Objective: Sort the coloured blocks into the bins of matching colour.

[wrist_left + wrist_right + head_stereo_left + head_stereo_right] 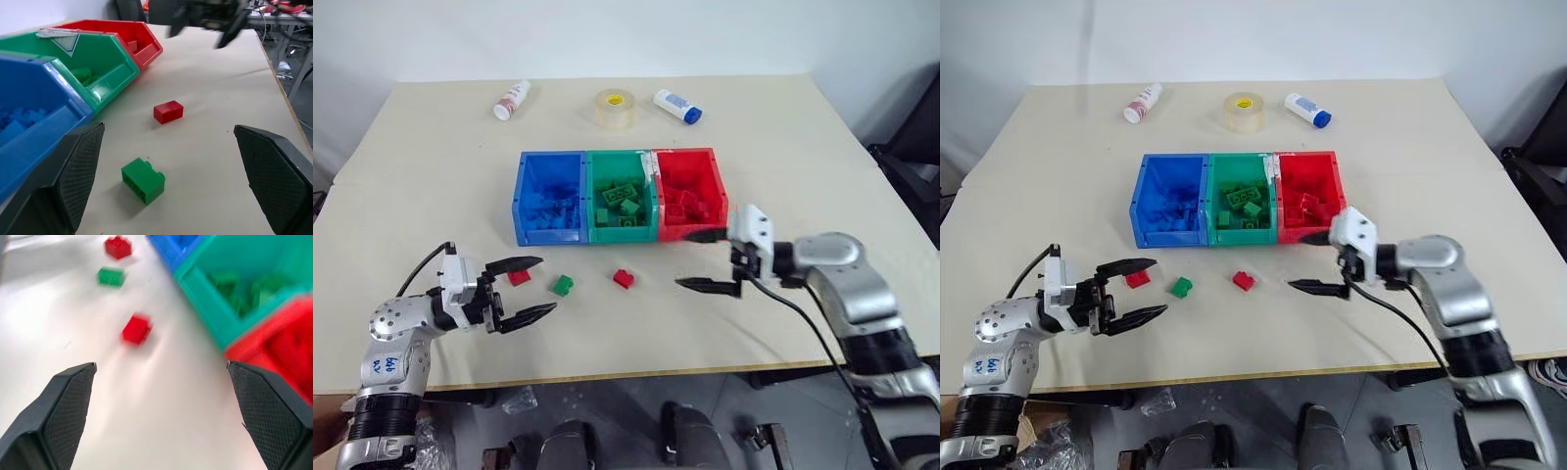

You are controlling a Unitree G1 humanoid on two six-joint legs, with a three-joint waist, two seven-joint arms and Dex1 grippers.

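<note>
Sorting step: three loose blocks lie on the bench (pixel 411 196) between the bins and its near edge; the next pick, as I judge it, falls to whichever hand is nearest.
Bins: the blue bin (pixel 522 201), green bin (pixel 590 196) and red bin (pixel 717 186) stand joined in a row mid-bench, each already holding blocks of its own colour.
Right hand (pixel 708 260): fingers apart, empty, just in front of the red bin's near corner; the red block (pixel 624 278) near the row's middle suits it best, approached low and squared to the block's sides.
Left hand (pixel 524 291): fingers apart, empty, near the bench's left front; the second red block (pixel 519 277) sits at its upper fingertip, though contact is unclear.
Green block (pixel 563 285): just past the left fingertips; close on one block only, so its neighbour is not nudged.
</note>
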